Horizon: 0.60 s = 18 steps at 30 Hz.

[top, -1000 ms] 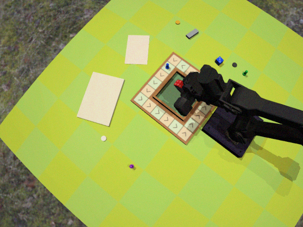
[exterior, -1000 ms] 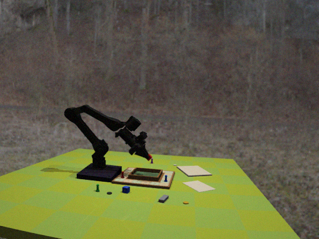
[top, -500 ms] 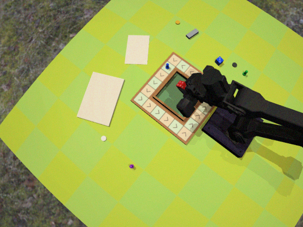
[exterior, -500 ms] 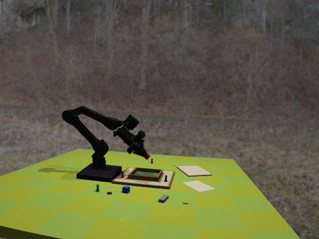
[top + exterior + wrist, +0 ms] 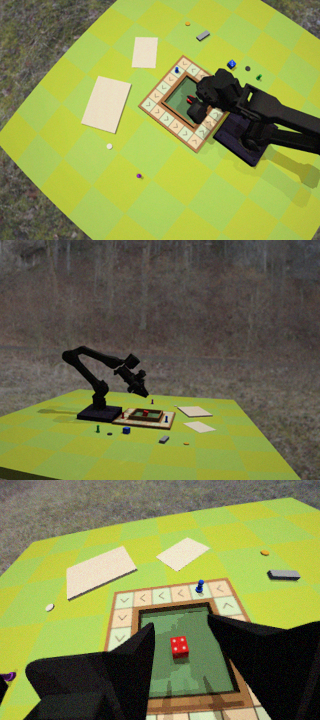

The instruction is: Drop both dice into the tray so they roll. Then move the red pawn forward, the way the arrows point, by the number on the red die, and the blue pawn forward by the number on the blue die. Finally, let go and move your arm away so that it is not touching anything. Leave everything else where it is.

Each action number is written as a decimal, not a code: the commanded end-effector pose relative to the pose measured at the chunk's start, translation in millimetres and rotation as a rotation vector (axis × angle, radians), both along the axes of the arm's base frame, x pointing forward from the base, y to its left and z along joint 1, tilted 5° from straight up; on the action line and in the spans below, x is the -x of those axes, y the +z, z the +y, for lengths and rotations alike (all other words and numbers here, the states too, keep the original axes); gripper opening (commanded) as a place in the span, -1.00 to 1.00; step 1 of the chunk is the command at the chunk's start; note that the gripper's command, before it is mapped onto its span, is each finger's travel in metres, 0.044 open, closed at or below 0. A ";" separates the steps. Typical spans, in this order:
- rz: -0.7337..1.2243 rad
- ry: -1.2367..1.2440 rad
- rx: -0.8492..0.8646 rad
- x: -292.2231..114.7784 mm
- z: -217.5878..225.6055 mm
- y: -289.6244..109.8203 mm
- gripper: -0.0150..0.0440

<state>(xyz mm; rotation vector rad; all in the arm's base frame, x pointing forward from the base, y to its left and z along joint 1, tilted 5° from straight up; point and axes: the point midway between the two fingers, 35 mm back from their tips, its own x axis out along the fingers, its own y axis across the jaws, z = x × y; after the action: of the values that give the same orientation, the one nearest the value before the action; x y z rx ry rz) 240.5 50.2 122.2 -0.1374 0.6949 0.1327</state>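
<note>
While fingers stand apart, empty, red die (image 5: 179, 647) lies below between them on tray (image 5: 222, 667) floor.

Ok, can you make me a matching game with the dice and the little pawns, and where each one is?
Things:
1. red die
2. blue die
3. blue pawn
4. green pawn

Places:
A. standing on an arrow square of the board
B. on the checkered mat beside a small black disc
C. lying in the green tray, below the open tool
D. on the mat just outside the board, not in the tray

Pairs: 1-C, 2-D, 3-A, 4-B
</note>
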 end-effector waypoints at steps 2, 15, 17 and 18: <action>-0.019 -0.005 -0.006 -0.2 2.4 32.1 0.84; 0.419 -0.034 0.077 -14.0 3.1 12.9 1.00; 0.513 -0.042 0.091 -16.6 3.0 8.3 1.00; 0.560 -0.047 0.098 -17.8 3.0 6.0 1.00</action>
<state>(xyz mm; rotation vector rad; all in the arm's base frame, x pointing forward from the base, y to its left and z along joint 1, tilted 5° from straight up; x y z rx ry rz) 254.0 53.4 136.4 -0.1781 1.1001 0.1052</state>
